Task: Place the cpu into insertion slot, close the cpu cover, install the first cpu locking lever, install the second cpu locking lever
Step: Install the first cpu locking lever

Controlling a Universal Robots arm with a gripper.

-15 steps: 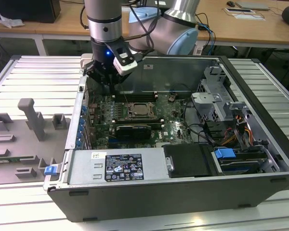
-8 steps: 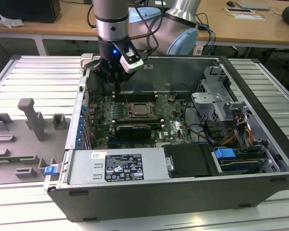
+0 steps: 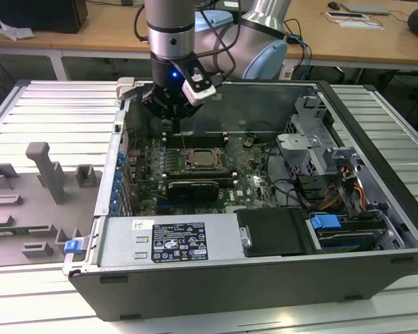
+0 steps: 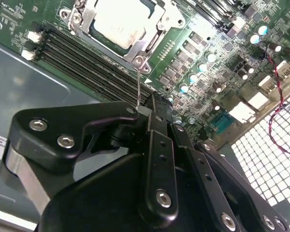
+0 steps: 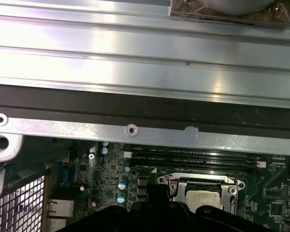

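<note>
The cpu [image 4: 117,21] lies flat in the insertion slot on the motherboard, its pale metal top showing through the cut-out of the cpu cover [image 4: 153,38], which is folded down over it. In the exterior view the cpu [image 3: 206,159] sits just below my gripper [image 3: 177,125]. A thin wire locking lever [image 4: 138,89] rises from the socket's corner to my gripper [image 4: 144,112], whose black fingers are shut on its end. The first wrist view looks down on the cpu [image 5: 202,197] and cover [image 5: 199,181]. The slot's pin field is hidden.
Long memory slots [image 4: 87,63] run beside the socket. A black card [image 3: 189,188], the power supply [image 3: 167,240] and drive cage [image 3: 313,149] crowd the case. The case rim [image 5: 135,130] lies close behind the gripper. A grey fixture block [image 3: 35,202] sits on the exterior view's left.
</note>
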